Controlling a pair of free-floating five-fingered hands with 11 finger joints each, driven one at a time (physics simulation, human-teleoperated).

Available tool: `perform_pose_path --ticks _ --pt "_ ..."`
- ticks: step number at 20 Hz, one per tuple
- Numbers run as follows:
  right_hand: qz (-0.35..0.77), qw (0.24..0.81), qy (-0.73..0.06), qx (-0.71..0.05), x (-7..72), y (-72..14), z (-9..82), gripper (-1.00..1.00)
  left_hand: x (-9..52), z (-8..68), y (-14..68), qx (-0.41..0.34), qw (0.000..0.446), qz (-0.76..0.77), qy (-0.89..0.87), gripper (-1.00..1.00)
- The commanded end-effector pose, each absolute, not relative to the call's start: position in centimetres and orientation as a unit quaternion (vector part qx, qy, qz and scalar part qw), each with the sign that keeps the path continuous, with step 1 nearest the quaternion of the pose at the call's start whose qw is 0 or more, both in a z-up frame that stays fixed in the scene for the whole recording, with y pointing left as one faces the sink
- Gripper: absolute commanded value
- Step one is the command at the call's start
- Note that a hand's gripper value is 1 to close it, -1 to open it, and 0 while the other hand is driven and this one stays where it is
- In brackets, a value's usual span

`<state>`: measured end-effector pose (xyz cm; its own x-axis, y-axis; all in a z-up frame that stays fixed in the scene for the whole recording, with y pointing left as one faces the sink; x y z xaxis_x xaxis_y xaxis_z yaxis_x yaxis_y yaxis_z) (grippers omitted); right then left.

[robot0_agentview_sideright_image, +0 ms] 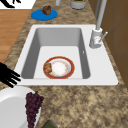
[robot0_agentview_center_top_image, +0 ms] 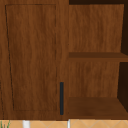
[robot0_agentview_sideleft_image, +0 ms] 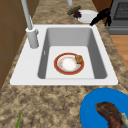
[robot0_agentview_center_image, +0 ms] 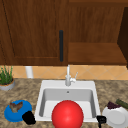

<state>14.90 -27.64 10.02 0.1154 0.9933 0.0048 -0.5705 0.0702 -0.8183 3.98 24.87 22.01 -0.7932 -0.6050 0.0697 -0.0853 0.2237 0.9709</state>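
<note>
The right hand [robot0_agentview_center_image: 101,119], fingers straight and spread, holding nothing, hovers at the counter's front edge. A white plate [robot0_agentview_center_image: 117,118] lies just to its right, grapes [robot0_agentview_center_image: 112,105] on the far rim. The left hand [robot0_agentview_center_image: 28,117] hangs just right of a blue plate [robot0_agentview_center_image: 10,115]. Between the hands, beyond them, is the sink [robot0_agentview_center_image: 42,85]. No writing is legible.

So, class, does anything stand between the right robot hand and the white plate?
Nothing visible does: the right robot hand hangs just beside the rim of the white plate, and the grapes lie at its back edge, out of the way.
</note>
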Motion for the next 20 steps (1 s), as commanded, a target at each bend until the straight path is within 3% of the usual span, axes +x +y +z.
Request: perform_pose_path --ticks 1,8,11,15,20 --pt "0.594 0.646 -0.335 -0.344 15.3 -26.9 7.1 -1.00 4.0 22.0 24.9 0.230 0.224 -0.579 -0.749 0.00" --pt "0.579 0.641 -0.342 -0.370 17.0 -27.4 8.2 -1.00 4.0 22.0 24.9 0.230 0.224 -0.579 -0.749 0.00" --pt "0.575 0.609 -0.363 -0.409 16.5 -25.9 7.6 -1.00 4.0 22.0 24.9 0.230 0.224 -0.579 -0.749 0.00" --pt "0.606 0.604 -0.312 -0.414 15.7 -25.5 8.9 -1.00 4.0 22.0 24.9 0.230 0.224 -0.579 -0.749 0.00" --pt "0.615 0.581 -0.318 -0.428 15.2 -24.8 10.9 -1.00 4.0 22.0 24.9 0.230 0.224 -0.579 -0.749 0.00"
